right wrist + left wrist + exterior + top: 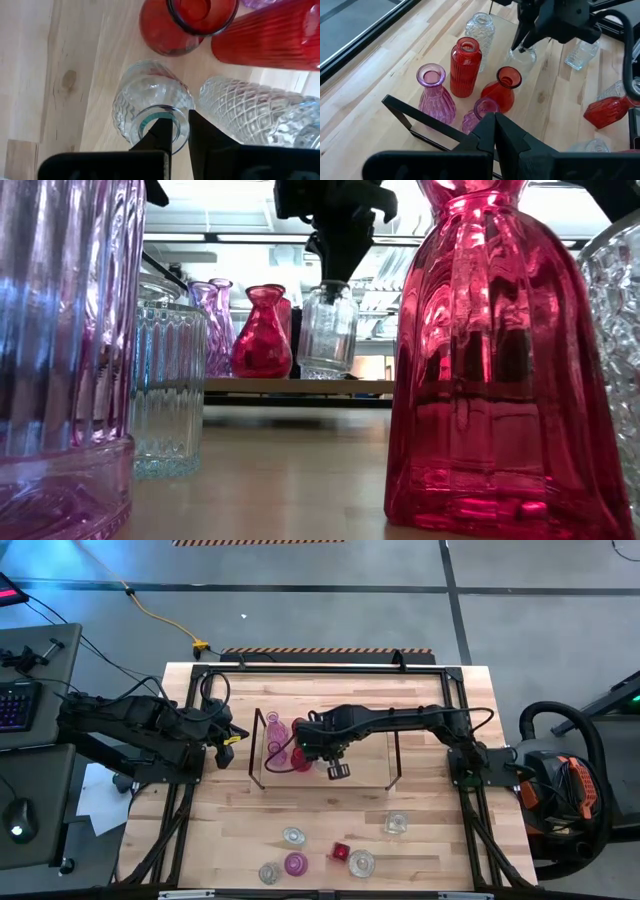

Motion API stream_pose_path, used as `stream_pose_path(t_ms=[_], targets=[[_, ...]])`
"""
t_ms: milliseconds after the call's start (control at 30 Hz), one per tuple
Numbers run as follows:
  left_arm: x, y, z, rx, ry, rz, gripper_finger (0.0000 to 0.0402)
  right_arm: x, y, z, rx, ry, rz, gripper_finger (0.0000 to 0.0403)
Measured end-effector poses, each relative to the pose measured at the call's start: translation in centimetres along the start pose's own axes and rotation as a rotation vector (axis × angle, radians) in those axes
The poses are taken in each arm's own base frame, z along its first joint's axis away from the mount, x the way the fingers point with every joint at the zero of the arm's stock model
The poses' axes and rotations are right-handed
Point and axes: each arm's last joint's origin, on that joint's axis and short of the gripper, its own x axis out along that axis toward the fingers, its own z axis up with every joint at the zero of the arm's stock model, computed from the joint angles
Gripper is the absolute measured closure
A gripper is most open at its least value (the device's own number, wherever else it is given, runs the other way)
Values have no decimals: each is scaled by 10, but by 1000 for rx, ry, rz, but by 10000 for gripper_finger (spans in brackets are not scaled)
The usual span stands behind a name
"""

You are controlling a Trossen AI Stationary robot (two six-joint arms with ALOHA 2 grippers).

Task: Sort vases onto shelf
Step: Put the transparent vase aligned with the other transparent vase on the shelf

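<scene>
- High view: right gripper (338, 768) over the shelf (372, 772), placing step; left gripper (230, 736) parked beside the shelf's end frame. Six vases wait on the table (440, 840).
- Low view: clear vase (327, 330) hangs under the fingers, on or just above the board. Can't tell which.
- Left wrist view: own fingers (485, 131) together, empty.
- Right wrist view: fingers clamped on the clear vase's rim; red vase (180, 22) just beyond. Next: release, lift straight.
- Room: grey floor, yellow cable (160, 615).

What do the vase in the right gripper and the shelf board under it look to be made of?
Clear vase in the right gripper: looks like colourless pressed glass, see-through with a wavy ribbed surface and bright glints; one finger is inside its rim. Shelf board: looks like light wood, matte, with grain lines; solid or veneer cannot be told.
</scene>
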Motion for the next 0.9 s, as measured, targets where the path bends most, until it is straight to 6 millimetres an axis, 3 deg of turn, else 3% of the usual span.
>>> stream_pose_path(t_ms=[733,900], targets=[[0,-1,0,-10,13,-21,401,0,-1,1,20,-8,-14,393],[0,-1,0,-11,13,-22,402,0,-1,1,13,-8,-15,376]])
